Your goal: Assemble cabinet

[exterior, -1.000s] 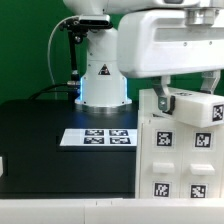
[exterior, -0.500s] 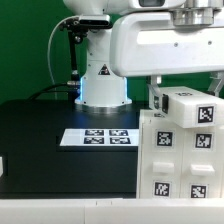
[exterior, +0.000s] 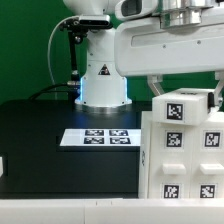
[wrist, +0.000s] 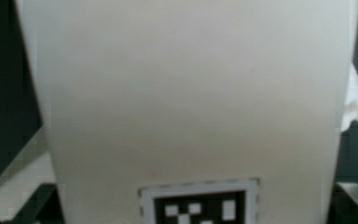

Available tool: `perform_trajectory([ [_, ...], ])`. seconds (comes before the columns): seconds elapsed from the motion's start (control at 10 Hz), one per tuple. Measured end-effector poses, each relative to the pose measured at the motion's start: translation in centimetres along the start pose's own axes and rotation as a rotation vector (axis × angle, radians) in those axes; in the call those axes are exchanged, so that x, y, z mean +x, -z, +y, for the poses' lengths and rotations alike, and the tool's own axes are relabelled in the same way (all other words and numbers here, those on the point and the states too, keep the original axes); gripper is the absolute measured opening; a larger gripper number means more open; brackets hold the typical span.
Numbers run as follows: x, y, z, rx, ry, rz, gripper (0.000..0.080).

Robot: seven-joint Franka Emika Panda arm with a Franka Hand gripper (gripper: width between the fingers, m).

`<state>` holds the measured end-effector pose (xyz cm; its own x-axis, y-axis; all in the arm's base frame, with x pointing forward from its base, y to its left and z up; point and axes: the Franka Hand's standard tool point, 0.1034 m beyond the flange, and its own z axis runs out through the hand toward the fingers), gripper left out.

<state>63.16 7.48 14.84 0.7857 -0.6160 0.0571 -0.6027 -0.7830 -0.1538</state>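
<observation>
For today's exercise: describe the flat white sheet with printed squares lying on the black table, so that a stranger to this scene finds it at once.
Start at the robot's white base at the back of the black table. Just in front of it lies the marker board, a thin flat white sheet. Unlike the tall, boxy white cabinet at the exterior view's right, it lies flat and carries two rows of square tags.

The robot arm [exterior: 165,45] is white and smooth, with big rounded parts. Its fat round base [exterior: 103,85] is white too, with a small dark mark on the front and a blue glow by its side. A white cable [exterior: 52,50] curves beside it. Up top is a dark camera.
</observation>
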Motion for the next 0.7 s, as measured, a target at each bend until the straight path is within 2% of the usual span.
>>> perform_trajectory([
  [0.2, 0.06, -0.03, 0.08, 0.0, -0.101, 0.0, 0.0556],
  [0.4, 0.18, -0.16, 0.11, 0.005, -0.454, -0.021, 0.0556],
  [0.7, 0.24, -0.24, 0.12, 0.018, -0.8, -0.045, 0.0557],
])
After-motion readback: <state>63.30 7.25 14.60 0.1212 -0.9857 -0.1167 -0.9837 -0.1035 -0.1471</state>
